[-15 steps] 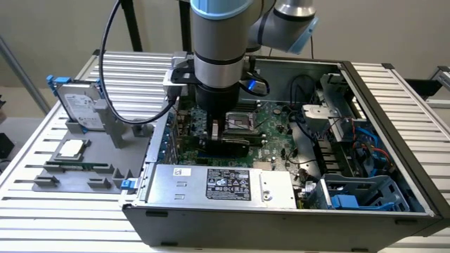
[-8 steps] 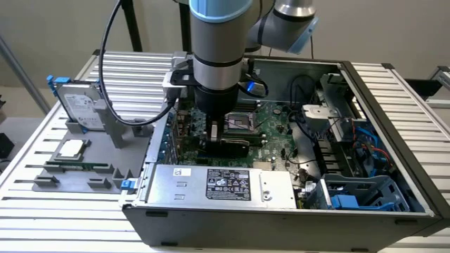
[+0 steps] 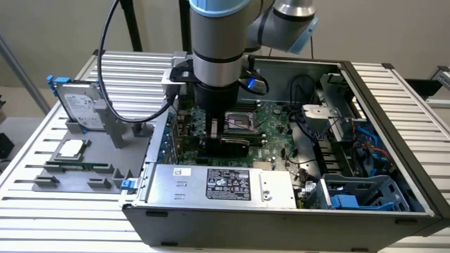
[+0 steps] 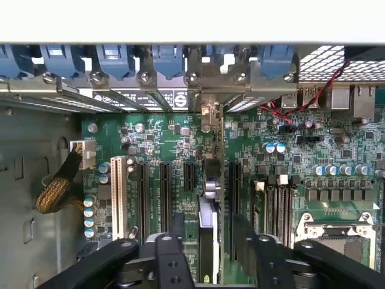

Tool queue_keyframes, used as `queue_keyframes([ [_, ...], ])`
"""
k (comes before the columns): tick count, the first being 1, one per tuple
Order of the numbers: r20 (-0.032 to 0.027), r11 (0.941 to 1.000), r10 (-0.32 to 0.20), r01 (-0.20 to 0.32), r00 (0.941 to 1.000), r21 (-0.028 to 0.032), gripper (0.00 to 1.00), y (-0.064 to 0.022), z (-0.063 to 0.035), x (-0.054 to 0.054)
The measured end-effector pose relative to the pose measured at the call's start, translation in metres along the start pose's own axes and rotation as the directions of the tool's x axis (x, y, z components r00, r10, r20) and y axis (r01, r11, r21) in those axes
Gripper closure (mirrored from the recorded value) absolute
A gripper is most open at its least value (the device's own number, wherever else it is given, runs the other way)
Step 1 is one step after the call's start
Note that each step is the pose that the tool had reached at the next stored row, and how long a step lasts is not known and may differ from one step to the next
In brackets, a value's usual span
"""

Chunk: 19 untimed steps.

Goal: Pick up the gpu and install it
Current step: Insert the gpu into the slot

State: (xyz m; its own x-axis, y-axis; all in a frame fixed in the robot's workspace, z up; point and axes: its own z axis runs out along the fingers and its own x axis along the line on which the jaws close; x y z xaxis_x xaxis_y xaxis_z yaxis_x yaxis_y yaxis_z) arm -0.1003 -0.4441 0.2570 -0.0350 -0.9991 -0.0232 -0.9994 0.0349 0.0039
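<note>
Claw (image 4: 207, 241) lowered inside open computer case (image 3: 393, 105), fingers open around gpu (image 4: 207, 229), card edge-on, upright over green motherboard (image 4: 162, 138) slots

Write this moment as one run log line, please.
gripper: open around gpu | gpu: upright on edge over motherboard slots, inside case | seating: cannot tell

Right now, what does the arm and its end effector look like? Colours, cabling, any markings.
The arm is a silver-grey cylindrical tube with light blue joint caps and a black band above a black wrist section. A black cable loops down beside it to the wrist. The end effector is black, with two chunky fingers on bolted linkages. No markings are legible on the arm.
</note>
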Motion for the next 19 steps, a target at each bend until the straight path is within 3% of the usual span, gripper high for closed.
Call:
queue_keyframes([
  [8,-0.0002,1.0,0.0,0.0,1.0,-0.0001,0.0,0.0001,-0.0331,-0.001],
  [15,-0.0002,1.0,0.0,0.0,1.0,-0.0001,0.0,0.0002,-0.043,-0.001],
  [16,-0.0002,1.0,0.0,0.0,1.0,-0.0001,1.0,0.0002,-0.0441,-0.001],
  [19,0.0002,1.0,0.0,0.0,1.0,0.0001,1.0,0.0002,-0.0449,-0.001],
])
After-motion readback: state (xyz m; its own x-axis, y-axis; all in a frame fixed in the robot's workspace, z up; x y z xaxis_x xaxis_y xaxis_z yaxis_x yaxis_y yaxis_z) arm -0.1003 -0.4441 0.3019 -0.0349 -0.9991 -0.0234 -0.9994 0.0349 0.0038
